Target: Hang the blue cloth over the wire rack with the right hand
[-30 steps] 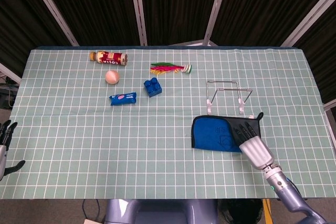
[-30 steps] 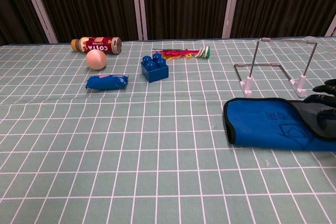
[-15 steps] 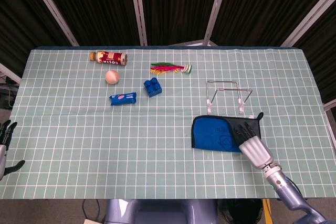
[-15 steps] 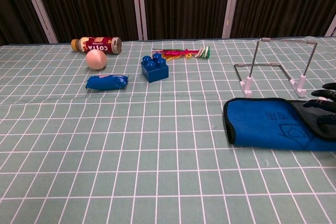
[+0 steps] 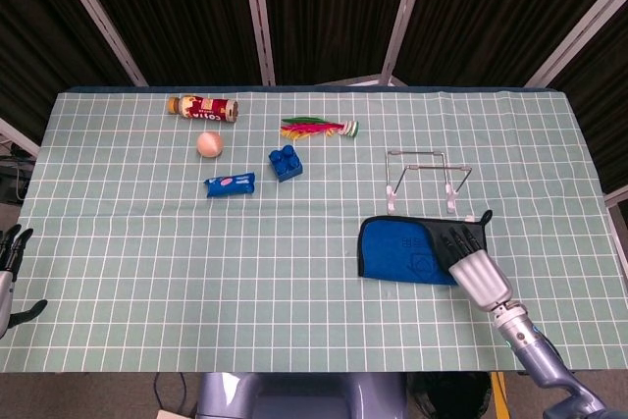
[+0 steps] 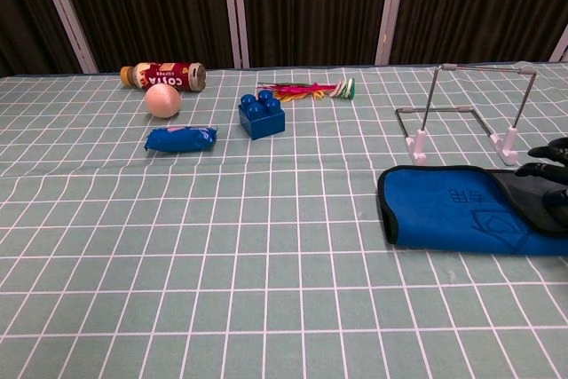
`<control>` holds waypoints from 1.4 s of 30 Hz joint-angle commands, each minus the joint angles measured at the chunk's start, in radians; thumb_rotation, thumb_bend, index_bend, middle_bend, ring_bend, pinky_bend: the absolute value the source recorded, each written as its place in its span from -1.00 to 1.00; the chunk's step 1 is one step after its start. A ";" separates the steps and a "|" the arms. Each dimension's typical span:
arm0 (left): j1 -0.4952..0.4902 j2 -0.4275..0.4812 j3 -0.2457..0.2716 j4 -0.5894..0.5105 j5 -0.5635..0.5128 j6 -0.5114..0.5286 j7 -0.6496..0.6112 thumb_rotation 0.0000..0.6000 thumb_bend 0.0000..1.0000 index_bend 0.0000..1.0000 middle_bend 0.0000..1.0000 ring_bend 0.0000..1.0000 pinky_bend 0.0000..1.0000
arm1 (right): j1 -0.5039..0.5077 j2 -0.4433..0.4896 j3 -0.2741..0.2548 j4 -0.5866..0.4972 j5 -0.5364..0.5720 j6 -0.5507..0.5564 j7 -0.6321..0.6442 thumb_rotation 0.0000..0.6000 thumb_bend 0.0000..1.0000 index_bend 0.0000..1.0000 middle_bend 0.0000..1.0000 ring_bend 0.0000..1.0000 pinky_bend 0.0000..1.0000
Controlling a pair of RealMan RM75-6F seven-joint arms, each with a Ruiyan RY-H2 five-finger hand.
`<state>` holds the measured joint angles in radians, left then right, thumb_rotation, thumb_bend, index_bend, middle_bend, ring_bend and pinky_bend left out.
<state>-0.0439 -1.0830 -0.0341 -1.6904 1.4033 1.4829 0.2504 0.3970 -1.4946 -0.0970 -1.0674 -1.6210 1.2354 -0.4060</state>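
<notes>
One cloth, the blue cloth [image 5: 397, 249], lay flat on the worktop [image 5: 147, 242] just in front of the wire rack [image 5: 424, 179], and nothing of it was yet lifted. My right hand [image 5: 463, 253] rested on the cloth's right end with its fingers [image 5: 453, 235] spread flat and pointing toward the rack; it pressed the fabric but had not gathered or pinched any of it. Over the last second that hand had crept slightly toward the rack, its fingertips reaching nearer the cloth's far edge, while the cloth itself had not shifted. I judged this to be a settling of my hold before the grasp, so the task was barely begun: the fingers needed to curl and bunch the fabric before any lift over the rack's top bar. My left hand [image 5: 10, 252] hung far to the left of the rack, off the worktop's edge, fingers apart and holding nothing, as before.
</notes>
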 commanded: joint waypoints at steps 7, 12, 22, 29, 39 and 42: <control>0.001 0.000 0.002 -0.002 0.003 0.002 0.001 1.00 -1.00 -1.00 -1.00 -1.00 -1.00 | -0.007 -0.007 0.036 0.000 0.040 -0.018 0.127 1.00 -0.25 0.17 -0.74 -1.00 -0.76; 0.001 0.000 0.001 -0.002 0.003 0.002 0.001 1.00 -1.00 -1.00 -1.00 -1.00 -1.00 | -0.008 -0.001 0.071 -0.024 0.098 -0.054 0.219 1.00 -0.24 0.18 -0.72 -1.00 -0.72; 0.002 0.000 0.001 -0.002 0.001 0.001 0.001 1.00 -1.00 -1.00 -1.00 -1.00 -1.00 | 0.005 0.045 0.188 -0.098 0.315 -0.219 0.429 1.00 -0.24 0.19 -0.72 -1.00 -0.69; 0.002 0.000 0.002 -0.003 0.000 0.000 0.002 1.00 -1.00 -1.00 -1.00 -1.00 -1.00 | 0.012 0.051 0.227 -0.086 0.405 -0.298 0.485 1.00 -0.24 0.19 -0.72 -1.00 -0.68; 0.002 -0.004 0.004 -0.006 0.003 0.002 0.014 1.00 -1.00 -1.00 -1.00 -1.00 -1.00 | 0.025 -0.012 0.249 0.022 0.466 -0.340 0.475 1.00 -0.52 -0.43 -0.91 -1.00 -0.88; 0.002 -0.004 0.002 -0.005 -0.002 0.000 0.014 1.00 -1.00 -1.00 -1.00 -1.00 -1.00 | 0.014 -0.035 0.271 0.038 0.449 -0.249 0.471 1.00 -0.80 -0.93 -1.00 -1.00 -1.00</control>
<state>-0.0422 -1.0876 -0.0315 -1.6958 1.4017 1.4831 0.2645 0.4181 -1.5103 0.1560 -1.0429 -1.1604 0.9196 0.0685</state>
